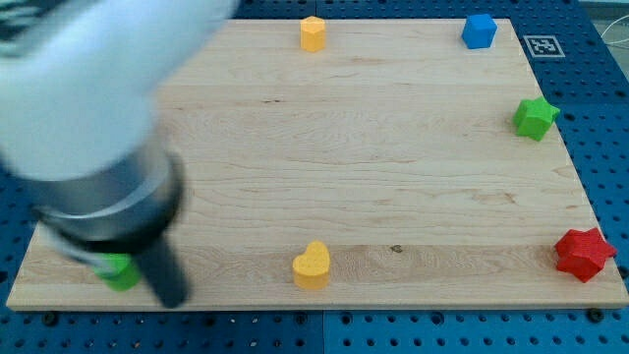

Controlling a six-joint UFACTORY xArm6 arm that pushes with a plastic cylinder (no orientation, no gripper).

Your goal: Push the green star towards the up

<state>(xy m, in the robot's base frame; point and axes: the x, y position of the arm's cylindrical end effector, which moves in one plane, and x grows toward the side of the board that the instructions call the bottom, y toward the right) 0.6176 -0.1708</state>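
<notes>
The pale wooden bench is showing a fine grain with a smooth, matt finish. Under it, the blue perforated base plate is looking like painted metal, slightly shiny. The green star block, the red star block, the blue cube block, the yellow heart block and the yellow block at the top edge are looking like smooth matt plastic or painted wood; which one, I cannot tell. The dark rod is appearing matt black, and the blurred arm housing is looking like glossy white plastic.
</notes>
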